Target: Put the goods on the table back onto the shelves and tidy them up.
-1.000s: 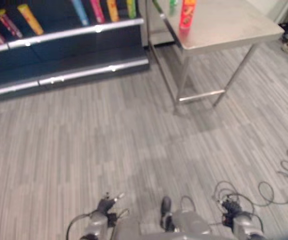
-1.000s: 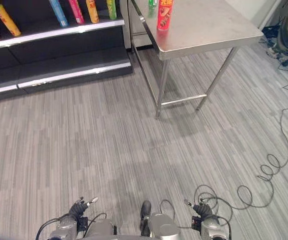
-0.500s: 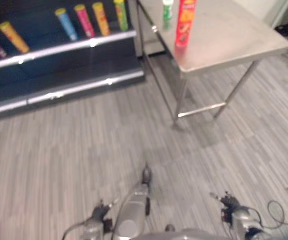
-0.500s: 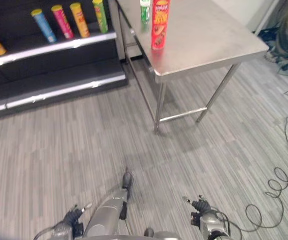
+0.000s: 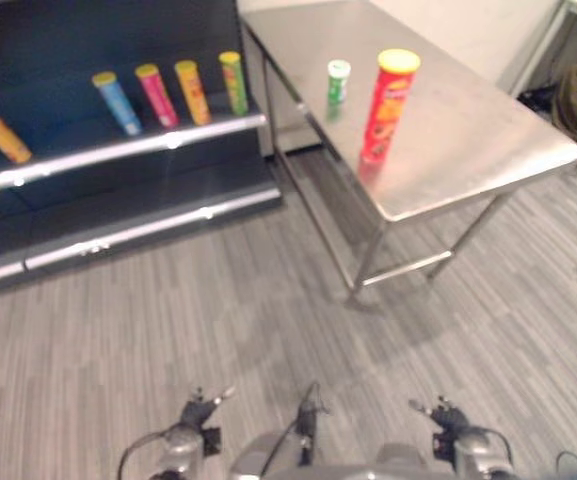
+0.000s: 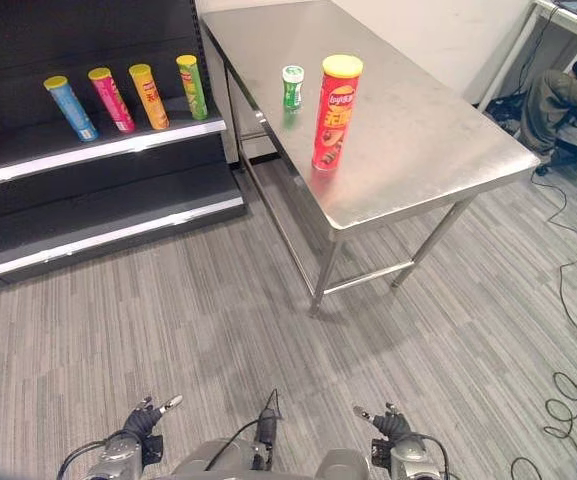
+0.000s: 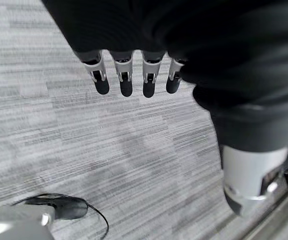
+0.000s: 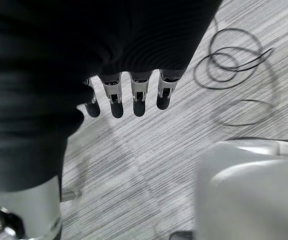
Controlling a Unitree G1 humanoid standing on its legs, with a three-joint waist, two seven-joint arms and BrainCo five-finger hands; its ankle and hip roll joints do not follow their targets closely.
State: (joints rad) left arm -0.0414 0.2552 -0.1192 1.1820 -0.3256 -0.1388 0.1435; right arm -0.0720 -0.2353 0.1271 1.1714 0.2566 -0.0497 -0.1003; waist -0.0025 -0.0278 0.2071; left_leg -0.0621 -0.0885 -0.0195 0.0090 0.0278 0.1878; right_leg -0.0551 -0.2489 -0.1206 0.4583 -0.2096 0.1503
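A tall red crisp can [image 6: 334,112] w/ yellow lid and a small green bottle [image 6: 293,87] stand upright on the steel table [image 6: 438,130], near each other – label print too small to make out. On the dark shelf [image 6: 98,150] to the table's left lie blue [image 6: 70,108], pink [image 6: 112,99], orange [image 6: 148,96] and green [image 6: 192,87] cans side by side, lids up. Both arms hang low over the grey floor [image 6: 168,310] – left hand [image 7: 134,75] and right hand [image 8: 129,92] w/ fingers straight and relaxed, holding nothing.
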